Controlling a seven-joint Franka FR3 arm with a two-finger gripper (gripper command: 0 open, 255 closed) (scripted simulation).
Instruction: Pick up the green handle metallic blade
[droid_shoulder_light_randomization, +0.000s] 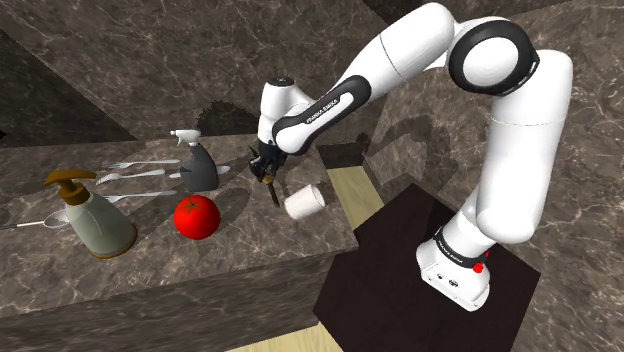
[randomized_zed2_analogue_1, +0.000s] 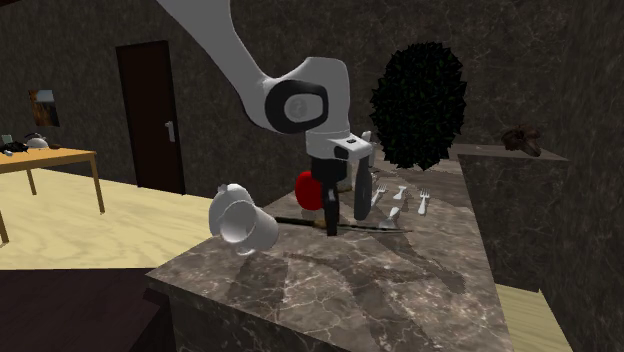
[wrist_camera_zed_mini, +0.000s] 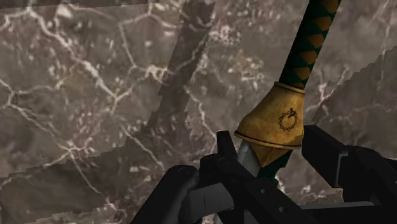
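The blade has a green handle (wrist_camera_zed_mini: 312, 44) with a gold diamond pattern, a gold guard (wrist_camera_zed_mini: 273, 124) and a metallic blade (wrist_camera_zed_mini: 248, 158). My black gripper (wrist_camera_zed_mini: 273, 162) is open around it at the guard, with a gap between the blade and the right finger. In the shoulder view the gripper (droid_shoulder_light_randomization: 265, 165) hangs over the marble counter (droid_shoulder_light_randomization: 250, 245) and the handle (droid_shoulder_light_randomization: 273, 195) slants down from it. In the second exterior view the blade (randomized_zed2_analogue_1: 380, 229) lies nearly level between the open fingers, on the counter (randomized_zed2_analogue_1: 380, 295).
A white mug (droid_shoulder_light_randomization: 304, 202) lies on its side close beside the gripper. A red tomato (droid_shoulder_light_randomization: 197, 216), a grey spray bottle (droid_shoulder_light_randomization: 197, 165), a soap dispenser (droid_shoulder_light_randomization: 97, 218) and several forks (droid_shoulder_light_randomization: 135, 172) stand further along the counter. The counter edge drops off past the mug.
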